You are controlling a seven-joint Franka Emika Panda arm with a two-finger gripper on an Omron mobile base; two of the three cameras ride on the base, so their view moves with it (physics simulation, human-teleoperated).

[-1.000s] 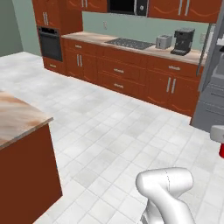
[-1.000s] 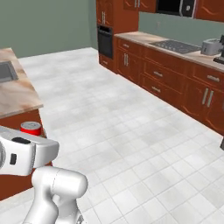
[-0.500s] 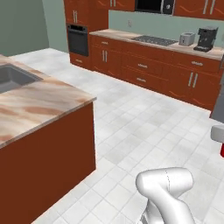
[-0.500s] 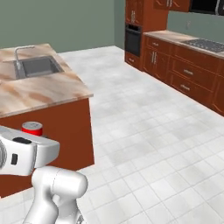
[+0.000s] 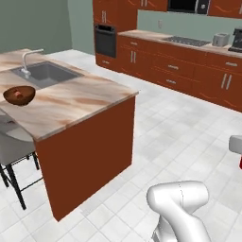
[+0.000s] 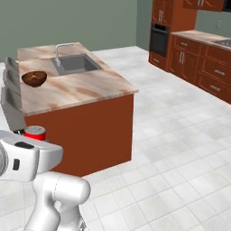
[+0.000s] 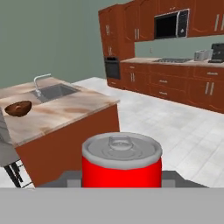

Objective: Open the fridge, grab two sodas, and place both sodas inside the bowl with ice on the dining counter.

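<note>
i'm carrying 1 small red soda can with a silvery top, gripper clamped on its sides. the round dark-brown bowl sits on the beige-pink marbled dining counter near the sink. risk: drive too close and my arm clips the counter edge, jarring the can loose.

Red soda, dark-brown bowl

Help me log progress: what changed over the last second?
The base turned, so the views swung: the dining counter with sink and bowl came into view. Nothing was grasped or released. The gripper still holds the soda.
</note>
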